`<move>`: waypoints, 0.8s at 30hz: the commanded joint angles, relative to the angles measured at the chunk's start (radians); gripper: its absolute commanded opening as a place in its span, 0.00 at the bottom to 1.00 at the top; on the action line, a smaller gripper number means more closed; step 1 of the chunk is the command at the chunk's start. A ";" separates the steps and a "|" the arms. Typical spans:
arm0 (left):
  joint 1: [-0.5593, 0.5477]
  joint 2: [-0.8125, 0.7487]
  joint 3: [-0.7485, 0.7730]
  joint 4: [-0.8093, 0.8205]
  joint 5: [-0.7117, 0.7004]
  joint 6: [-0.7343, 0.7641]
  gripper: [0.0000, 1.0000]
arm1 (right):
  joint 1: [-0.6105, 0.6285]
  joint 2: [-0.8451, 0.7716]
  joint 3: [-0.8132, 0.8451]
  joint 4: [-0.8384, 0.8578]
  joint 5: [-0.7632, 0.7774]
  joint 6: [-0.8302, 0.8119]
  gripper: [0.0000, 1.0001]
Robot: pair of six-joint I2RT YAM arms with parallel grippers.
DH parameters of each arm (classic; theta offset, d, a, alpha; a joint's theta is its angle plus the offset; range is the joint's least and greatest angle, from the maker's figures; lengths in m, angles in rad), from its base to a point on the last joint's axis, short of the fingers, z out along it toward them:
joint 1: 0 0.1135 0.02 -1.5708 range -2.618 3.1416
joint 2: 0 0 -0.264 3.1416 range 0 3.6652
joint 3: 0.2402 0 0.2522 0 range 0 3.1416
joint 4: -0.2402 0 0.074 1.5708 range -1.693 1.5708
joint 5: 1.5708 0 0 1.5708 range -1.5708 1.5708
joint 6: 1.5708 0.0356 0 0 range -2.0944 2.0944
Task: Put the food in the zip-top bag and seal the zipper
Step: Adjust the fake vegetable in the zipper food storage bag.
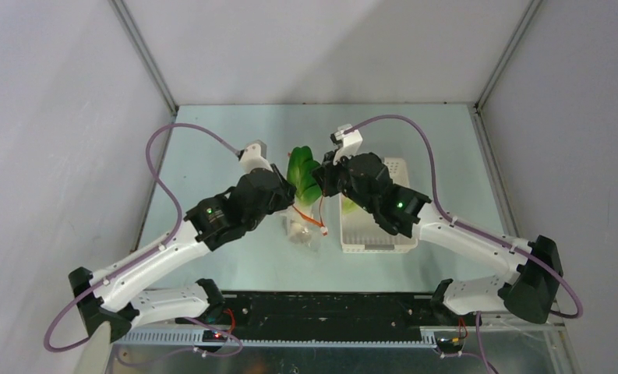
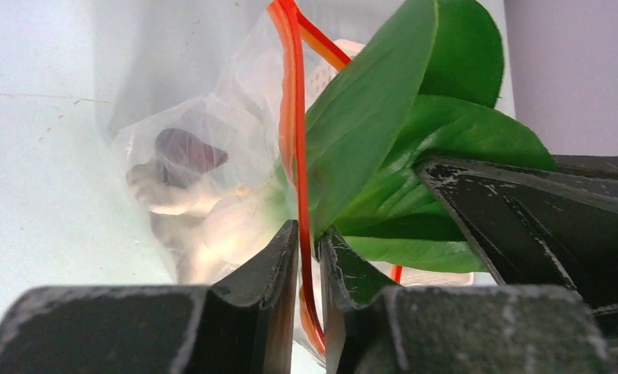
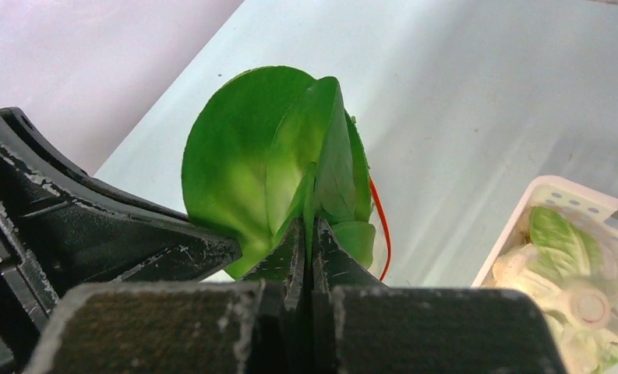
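Observation:
The zip-top bag (image 1: 307,227) lies mid-table, clear and crinkled; in the left wrist view (image 2: 212,132) it holds pale lumps (image 2: 212,226) and a dark brown ball (image 2: 182,152). My left gripper (image 2: 309,234) is slightly open around the zipper (image 2: 296,117), the red-orange strip at the bag's mouth. My right gripper (image 3: 306,226) is shut on a leaf of the green bok choy (image 3: 274,156), held upright at the bag's mouth (image 1: 301,175). The leaves (image 2: 399,140) stand out past the zipper. The white slider is at one end of the zipper.
A white perforated basket (image 1: 368,248) stands just right of the bag, under my right arm. In the right wrist view it (image 3: 559,187) holds more pale green-white toy food (image 3: 570,288). The two grippers (image 1: 290,199) (image 1: 323,183) are nearly touching.

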 commanded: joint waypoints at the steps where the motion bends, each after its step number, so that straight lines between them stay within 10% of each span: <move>1: -0.004 0.010 0.006 0.043 0.054 0.019 0.21 | -0.006 0.008 0.061 -0.009 0.034 0.043 0.00; 6: -0.004 0.041 0.025 -0.019 0.047 0.017 0.09 | 0.000 0.029 0.088 -0.047 0.063 0.064 0.00; 17: -0.004 0.011 0.010 -0.040 0.041 0.046 0.28 | 0.001 0.003 0.089 -0.052 0.093 0.071 0.00; 24: -0.005 0.023 0.034 -0.061 0.087 0.068 0.22 | 0.001 -0.004 0.090 -0.052 0.113 0.066 0.00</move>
